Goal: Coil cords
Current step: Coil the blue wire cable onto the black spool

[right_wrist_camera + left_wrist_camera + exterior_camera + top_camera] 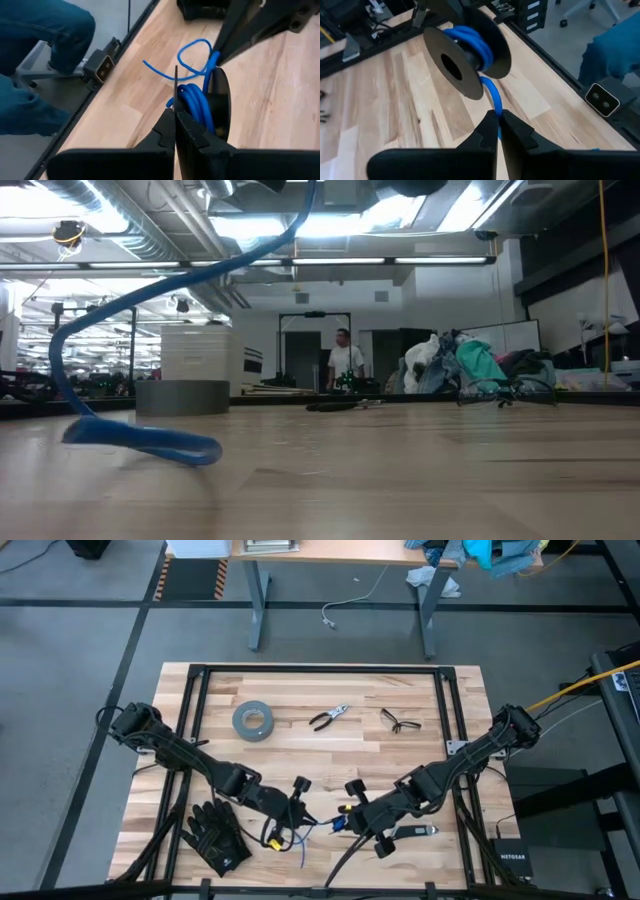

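1. I see a pale wood bench carrying a grey tape roll, pliers, glasses and black gloves; a person stands far back in the room.
2. The blue cord is wound on a black spool near the bench's front edge, between both arms.
3. My left end effector is clamped on the cord's loose run just beside the spool.
4. My right end effector is pinched on a spool flange.

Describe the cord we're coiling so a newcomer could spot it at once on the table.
Start at the near edge of the wooden table, where the two arms meet, right of the black gloves. Between the left tool and right tool sits a black spool wound with the cord. It is the only bright blue thing there, a loose tail trailing off.
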Robot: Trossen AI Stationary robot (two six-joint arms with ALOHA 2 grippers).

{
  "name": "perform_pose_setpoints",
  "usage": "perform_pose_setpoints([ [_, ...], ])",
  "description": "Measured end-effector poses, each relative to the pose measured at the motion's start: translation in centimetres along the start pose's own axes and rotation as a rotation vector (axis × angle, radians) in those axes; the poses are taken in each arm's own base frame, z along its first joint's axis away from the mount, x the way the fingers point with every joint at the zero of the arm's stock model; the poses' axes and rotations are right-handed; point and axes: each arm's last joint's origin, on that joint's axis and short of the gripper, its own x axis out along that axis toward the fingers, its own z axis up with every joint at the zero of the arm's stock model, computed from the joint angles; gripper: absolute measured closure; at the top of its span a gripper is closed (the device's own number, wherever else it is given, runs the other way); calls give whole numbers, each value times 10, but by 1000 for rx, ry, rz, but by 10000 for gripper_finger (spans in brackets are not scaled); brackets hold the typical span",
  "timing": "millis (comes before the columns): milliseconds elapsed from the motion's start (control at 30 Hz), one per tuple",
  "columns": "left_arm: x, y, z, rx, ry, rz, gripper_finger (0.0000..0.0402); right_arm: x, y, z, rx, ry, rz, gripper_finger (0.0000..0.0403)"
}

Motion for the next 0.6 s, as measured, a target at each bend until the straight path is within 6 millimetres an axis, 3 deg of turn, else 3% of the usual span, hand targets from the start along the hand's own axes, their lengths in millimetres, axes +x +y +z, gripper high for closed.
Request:
perform_pose_setpoints([
  [300,-1,-3,4,39,-39,17,400,1,1,1,0,-7,47,402],
  [600,-3,-10,9,109,-77,24,400,19,-5,-4,20,39,93,402],
])
